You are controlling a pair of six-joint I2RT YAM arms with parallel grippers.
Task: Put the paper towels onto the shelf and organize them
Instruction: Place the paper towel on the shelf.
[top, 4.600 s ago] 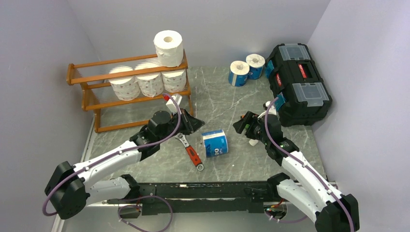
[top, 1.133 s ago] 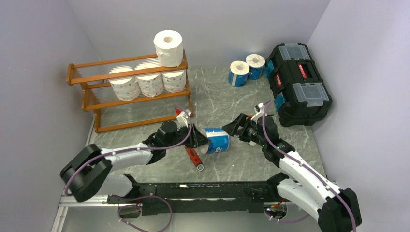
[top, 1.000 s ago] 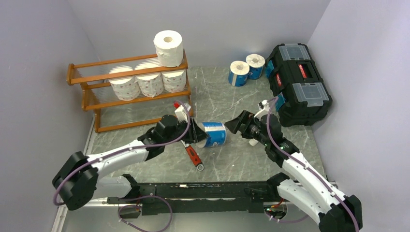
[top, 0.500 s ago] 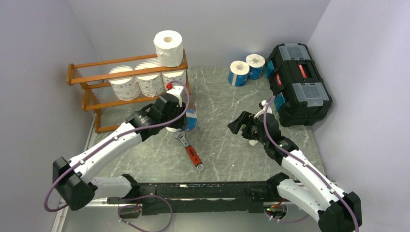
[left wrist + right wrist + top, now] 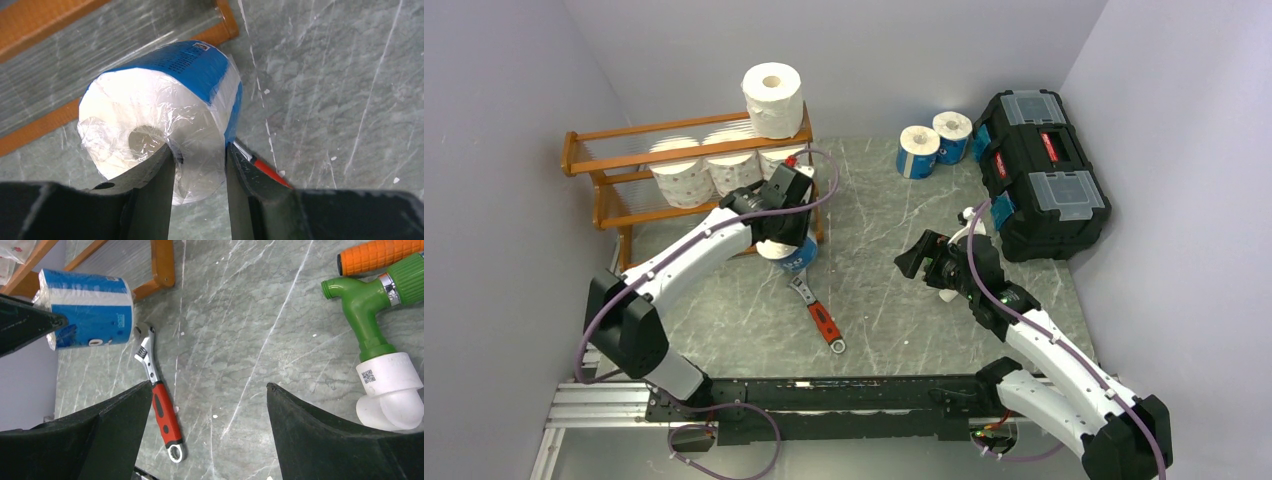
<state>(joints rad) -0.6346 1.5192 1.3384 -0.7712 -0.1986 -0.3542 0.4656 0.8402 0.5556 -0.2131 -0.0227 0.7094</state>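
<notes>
My left gripper (image 5: 792,248) is shut on a blue-wrapped paper towel roll (image 5: 165,105), one finger in its core and one outside its wall, and holds it above the table by the right front post of the orange-brown shelf (image 5: 624,157). The roll also shows in the top view (image 5: 796,255) and the right wrist view (image 5: 87,307). Three printed rolls (image 5: 709,170) stand on the middle tier. A plain white roll (image 5: 772,97) stands on the top tier. Two blue-wrapped rolls (image 5: 932,143) stand at the back. My right gripper (image 5: 911,262) is open and empty over the table's right middle.
A red-handled wrench (image 5: 817,312) lies on the table below the held roll and shows in the right wrist view (image 5: 160,407). A black toolbox (image 5: 1042,172) stands at the right. A green hose fitting (image 5: 372,305) and an orange handle (image 5: 380,255) lie near my right gripper.
My left gripper took hold of the blue-wrapped roll at the table's middle, lifted it and carried it back left to the shelf's right end. My right gripper moved a little left and stays open.
</notes>
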